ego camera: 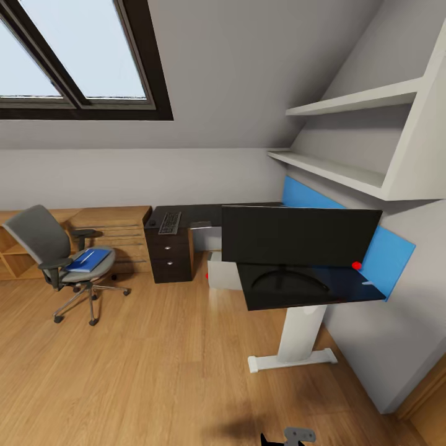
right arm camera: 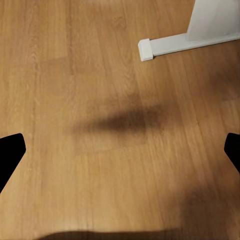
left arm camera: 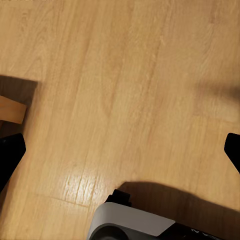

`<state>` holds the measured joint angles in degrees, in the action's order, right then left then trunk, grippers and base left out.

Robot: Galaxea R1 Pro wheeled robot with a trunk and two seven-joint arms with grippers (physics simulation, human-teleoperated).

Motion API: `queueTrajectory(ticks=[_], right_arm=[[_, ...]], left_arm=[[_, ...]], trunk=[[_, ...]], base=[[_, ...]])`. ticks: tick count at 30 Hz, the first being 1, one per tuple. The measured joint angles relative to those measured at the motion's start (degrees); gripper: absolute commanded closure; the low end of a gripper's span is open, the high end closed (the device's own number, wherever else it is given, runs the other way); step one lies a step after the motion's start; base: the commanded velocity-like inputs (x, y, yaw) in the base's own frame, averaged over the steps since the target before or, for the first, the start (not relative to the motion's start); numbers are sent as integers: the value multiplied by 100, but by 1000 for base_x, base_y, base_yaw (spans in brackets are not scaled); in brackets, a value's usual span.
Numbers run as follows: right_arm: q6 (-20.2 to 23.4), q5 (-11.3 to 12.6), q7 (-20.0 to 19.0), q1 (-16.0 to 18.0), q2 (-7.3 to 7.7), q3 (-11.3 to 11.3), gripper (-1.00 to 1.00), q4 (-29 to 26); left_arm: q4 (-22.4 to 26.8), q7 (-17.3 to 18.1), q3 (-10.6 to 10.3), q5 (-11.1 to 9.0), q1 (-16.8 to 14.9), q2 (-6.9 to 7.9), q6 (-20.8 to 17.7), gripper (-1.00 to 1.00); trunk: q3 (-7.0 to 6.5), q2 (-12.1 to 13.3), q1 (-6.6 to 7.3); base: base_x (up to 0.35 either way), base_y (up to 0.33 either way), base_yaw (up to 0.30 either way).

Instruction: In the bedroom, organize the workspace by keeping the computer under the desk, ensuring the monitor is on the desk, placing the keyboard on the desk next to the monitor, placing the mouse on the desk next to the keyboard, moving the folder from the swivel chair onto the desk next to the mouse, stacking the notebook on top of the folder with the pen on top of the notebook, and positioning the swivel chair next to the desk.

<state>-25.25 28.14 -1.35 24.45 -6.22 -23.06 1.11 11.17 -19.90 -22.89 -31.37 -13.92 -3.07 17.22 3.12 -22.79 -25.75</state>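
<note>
The desk, with a black top and a blue back panel, stands at the right and carries the monitor. The grey computer stands on the floor beneath it. The keyboard lies on the dark top over the drawer cabinet, with a small dark mouse beside it. At the left, the swivel chair holds the blue folder on its seat. I cannot make out the notebook or the pen. My left gripper and right gripper hang open over bare floor.
A black drawer cabinet stands between the chair and the desk, and a low light-wood bench runs along the back wall. The desk's white T-foot lies close ahead of my right gripper. Wall shelves overhang the desk.
</note>
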Motion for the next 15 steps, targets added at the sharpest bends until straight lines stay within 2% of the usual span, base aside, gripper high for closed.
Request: queueTrajectory(ticks=[15], right_arm=[[0,0,4,0,3,5,-100,0]], left_arm=[[0,-5,8,-6,0,-1,0,-100]], trunk=[[0,0,0]], base=[[0,0,0]])
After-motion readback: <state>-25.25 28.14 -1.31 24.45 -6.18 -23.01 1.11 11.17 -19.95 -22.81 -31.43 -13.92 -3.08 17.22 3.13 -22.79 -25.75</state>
